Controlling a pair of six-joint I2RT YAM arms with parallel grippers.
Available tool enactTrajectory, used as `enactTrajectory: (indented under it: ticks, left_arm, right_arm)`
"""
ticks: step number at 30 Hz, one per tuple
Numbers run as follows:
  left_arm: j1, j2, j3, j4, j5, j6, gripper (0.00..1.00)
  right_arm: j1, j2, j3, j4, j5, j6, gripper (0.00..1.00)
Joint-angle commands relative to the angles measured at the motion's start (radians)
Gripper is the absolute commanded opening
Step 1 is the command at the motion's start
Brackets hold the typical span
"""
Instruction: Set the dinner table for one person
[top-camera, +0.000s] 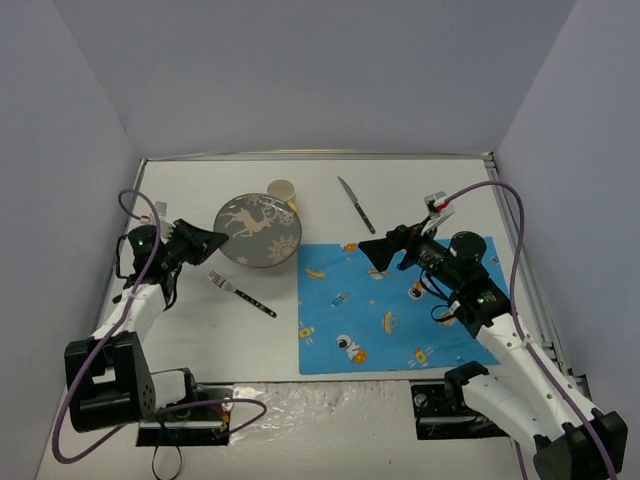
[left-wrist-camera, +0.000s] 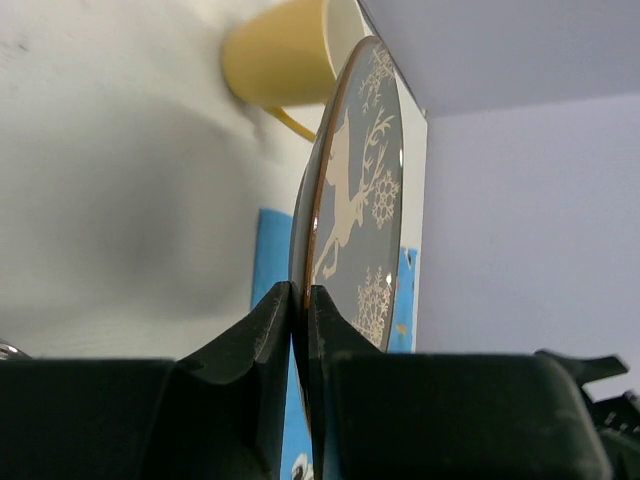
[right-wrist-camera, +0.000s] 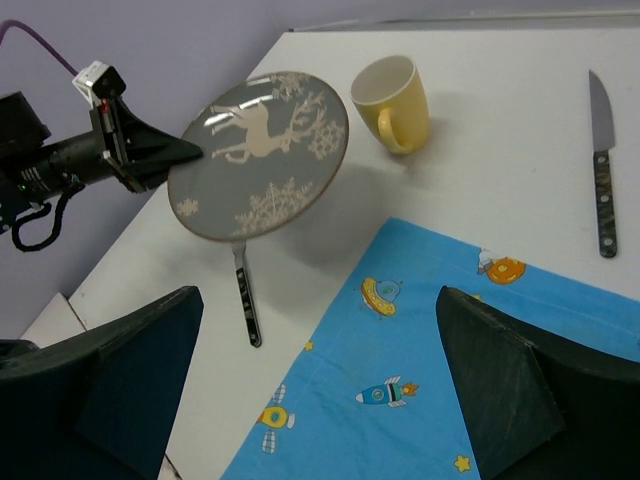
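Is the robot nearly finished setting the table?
Not yet. The blue placemat is already spread out. The left gripper is holding the deer plate by its rim, lifted off the table. The fork, knife and yellow mug lie off the placemat, waiting, and the right gripper is open and empty.

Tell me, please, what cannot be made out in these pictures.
Left wrist: the left gripper hides the gripped rim of the plate; the top edge cuts off the mug.
Right wrist: the plate hides the tines of the fork.
Top external: the plate hides part of the mug.
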Motion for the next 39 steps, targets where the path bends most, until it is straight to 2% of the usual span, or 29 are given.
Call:
enactTrajectory:
  ticks: [1,4,11,14,19,28,39]
  left_arm:
    - [-0.168,-0.106,0.101,-0.049,0.023,0.027,0.00]
    - [-0.316,-0.097,0.121,-0.057,-0.042,0.013,0.00]
    - [-0.584,0.011,0.185,0.108,-0.153,-0.062,0.00]
    - [-0.719,0.108,0.238,0.173,-0.208,-0.061,0.00]
    - [-0.859,0.282,0.336,0.308,-0.238,-0.103,0.00]
    - [-1.010,0.530,0.514,0.389,-0.243,-0.112,0.00]
    - [-1.072,0.647,0.590,0.419,-0.242,-0.122,0.00]
  right_arm:
    - [0.004,-0.070,0.125,-0.058,0.063,-0.053,1.00]
    - [0.004,-0.107,0.181,-0.130,0.085,-0.060,1.00]
    - [0.004,-0.199,0.248,-0.216,0.118,-0.065,1.00]
    - [0.004,-0.238,0.242,-0.232,0.121,-0.053,1.00]
    - [0.006,-0.266,0.250,-0.268,0.120,-0.050,1.00]
    - [0.004,-0.296,0.277,-0.325,0.140,-0.075,1.00]
    - [0.004,-0.308,0.268,-0.362,0.152,-0.081,1.00]
